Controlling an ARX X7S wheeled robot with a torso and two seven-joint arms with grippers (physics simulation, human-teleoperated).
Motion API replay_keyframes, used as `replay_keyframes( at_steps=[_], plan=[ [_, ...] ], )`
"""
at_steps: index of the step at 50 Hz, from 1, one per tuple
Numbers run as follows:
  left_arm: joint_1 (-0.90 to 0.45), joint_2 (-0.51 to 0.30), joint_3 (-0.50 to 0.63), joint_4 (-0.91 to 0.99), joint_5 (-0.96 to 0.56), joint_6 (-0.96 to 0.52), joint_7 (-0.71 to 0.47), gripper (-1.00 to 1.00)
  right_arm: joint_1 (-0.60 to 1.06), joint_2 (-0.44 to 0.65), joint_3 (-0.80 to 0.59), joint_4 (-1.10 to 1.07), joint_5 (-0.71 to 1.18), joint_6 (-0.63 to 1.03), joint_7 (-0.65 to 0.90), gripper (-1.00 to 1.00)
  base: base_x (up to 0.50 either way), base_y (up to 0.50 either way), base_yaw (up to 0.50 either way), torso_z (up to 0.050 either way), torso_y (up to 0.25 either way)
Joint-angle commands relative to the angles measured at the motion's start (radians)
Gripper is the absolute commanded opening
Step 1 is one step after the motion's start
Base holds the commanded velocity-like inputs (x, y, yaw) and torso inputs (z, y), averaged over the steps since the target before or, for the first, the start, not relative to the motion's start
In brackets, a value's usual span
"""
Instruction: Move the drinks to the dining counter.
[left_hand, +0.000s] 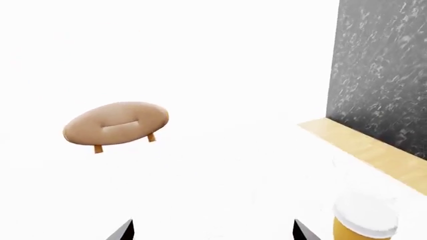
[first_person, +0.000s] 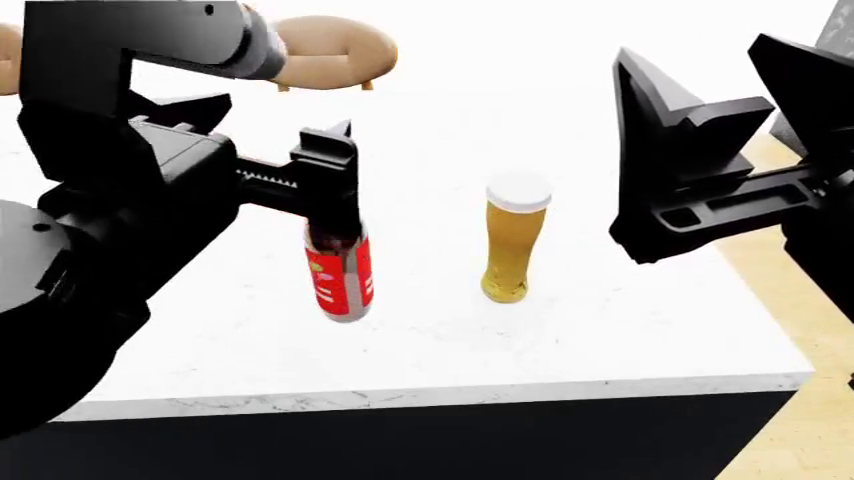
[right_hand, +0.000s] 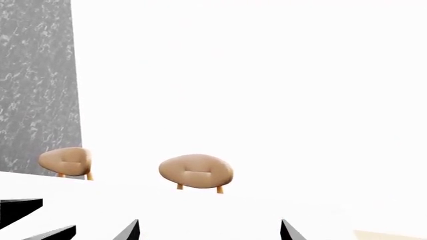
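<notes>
The dark cola bottle (first_person: 340, 278) with its red label stands on the white dining counter (first_person: 601, 330). The glass of amber beer (first_person: 511, 245) stands to its right and also shows in the left wrist view (left_hand: 365, 220). My left gripper (first_person: 334, 200) hangs right at the bottle's top and hides its cap. In the left wrist view my left gripper (left_hand: 213, 230) is open with nothing between its jaws. My right gripper (first_person: 727, 100) is open and empty, raised to the right of the beer, as the right wrist view (right_hand: 210, 230) also shows. The cream bottle is out of view.
Tan stools stand beyond the counter's far edge (first_person: 334, 50), (left_hand: 117, 123), (right_hand: 195, 171). A dark marbled wall (left_hand: 380, 75) rises at the right, above a wooden floor (first_person: 814, 330). The counter's front edge over its black base (first_person: 400, 440) is near me.
</notes>
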Motion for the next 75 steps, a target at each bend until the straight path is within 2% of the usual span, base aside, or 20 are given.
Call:
replay_keyframes(
  at_steps=[1, 4, 12, 19, 33, 40, 75],
  plan=[
    [-0.143, -0.025, -0.069, 0.038, -0.143, 0.029, -0.065, 1.00, -0.013, 0.012, 0.003, -0.013, -0.005, 0.002, 0.003, 1.00, 0.00, 0.00, 0.00, 0.000, 0.000],
    [-0.179, -0.034, -0.076, 0.049, -0.172, 0.029, -0.089, 1.00, 0.011, 0.021, -0.008, -0.017, -0.007, 0.017, 0.013, 1.00, 0.00, 0.00, 0.00, 0.000, 0.000],
    [-0.291, -0.062, -0.091, 0.084, -0.263, 0.023, -0.151, 1.00, 0.222, 0.071, -0.172, -0.001, -0.024, 0.179, 0.186, 1.00, 0.00, 0.00, 0.00, 0.000, 0.000],
    [-0.338, -0.053, -0.078, 0.097, -0.291, 0.009, -0.171, 1.00, 0.218, 0.128, -0.190, -0.004, -0.012, 0.188, 0.261, 1.00, 0.00, -0.01, -0.03, 0.000, 0.000],
    [-0.361, -0.052, -0.068, 0.096, -0.296, -0.002, -0.174, 1.00, 0.314, 0.261, -0.178, -0.013, 0.141, 0.179, 0.321, 1.00, -0.02, -0.25, -0.50, 0.000, 0.001],
    [-0.362, -0.045, -0.061, 0.098, -0.296, -0.001, -0.175, 1.00, 0.319, 0.291, -0.170, -0.018, 0.155, 0.173, 0.326, 1.00, -0.04, -0.25, -0.50, 0.000, 0.000],
    [-0.332, -0.019, -0.042, 0.091, -0.237, 0.004, -0.139, 1.00, 0.147, 0.378, -0.085, -0.057, 0.074, 0.098, 0.261, 1.00, -0.07, -0.24, -0.50, 0.000, 0.000]
  ],
)
